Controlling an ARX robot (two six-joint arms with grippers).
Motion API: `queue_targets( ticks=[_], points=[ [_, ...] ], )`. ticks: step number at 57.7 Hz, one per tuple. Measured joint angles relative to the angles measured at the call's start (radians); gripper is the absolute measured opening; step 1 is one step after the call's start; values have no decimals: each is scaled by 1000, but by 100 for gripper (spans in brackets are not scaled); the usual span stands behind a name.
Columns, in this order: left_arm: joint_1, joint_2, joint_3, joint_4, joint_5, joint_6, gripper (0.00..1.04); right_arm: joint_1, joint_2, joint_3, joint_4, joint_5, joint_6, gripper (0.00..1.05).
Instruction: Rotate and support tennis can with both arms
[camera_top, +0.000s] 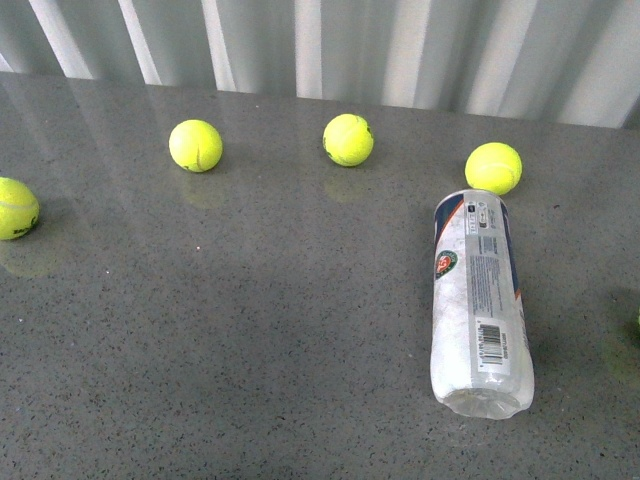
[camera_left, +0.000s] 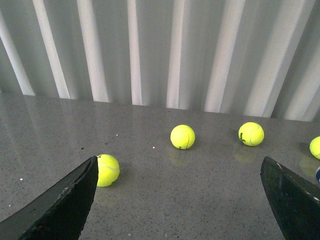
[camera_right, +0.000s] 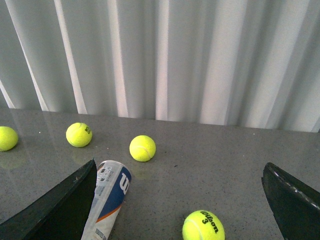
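The tennis can (camera_top: 480, 300) lies on its side on the grey table at the right, its length running away from me, label and barcode up, clear end nearest. In the right wrist view the can (camera_right: 111, 197) shows its navy W label and orange stripe beside one finger (camera_right: 60, 210). My right gripper (camera_right: 180, 200) is open and empty above the table. My left gripper (camera_left: 177, 195) is open and empty, with bare table between its fingers (camera_left: 60, 205). Neither arm shows in the front view.
Loose tennis balls lie on the table (camera_top: 250, 330): far left (camera_top: 15, 208), back left (camera_top: 196, 145), back middle (camera_top: 348, 139), and one just beyond the can's far end (camera_top: 493, 168). A Wilson 3 ball (camera_right: 203, 226) lies right of the can. A white corrugated wall (camera_top: 320, 40) runs behind.
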Motion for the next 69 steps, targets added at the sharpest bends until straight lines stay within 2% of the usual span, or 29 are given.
queue_targets(
  ticks=[69],
  points=[
    [0,0,0,0,0,0,98,0,0,0,0,0,0,97]
  ],
)
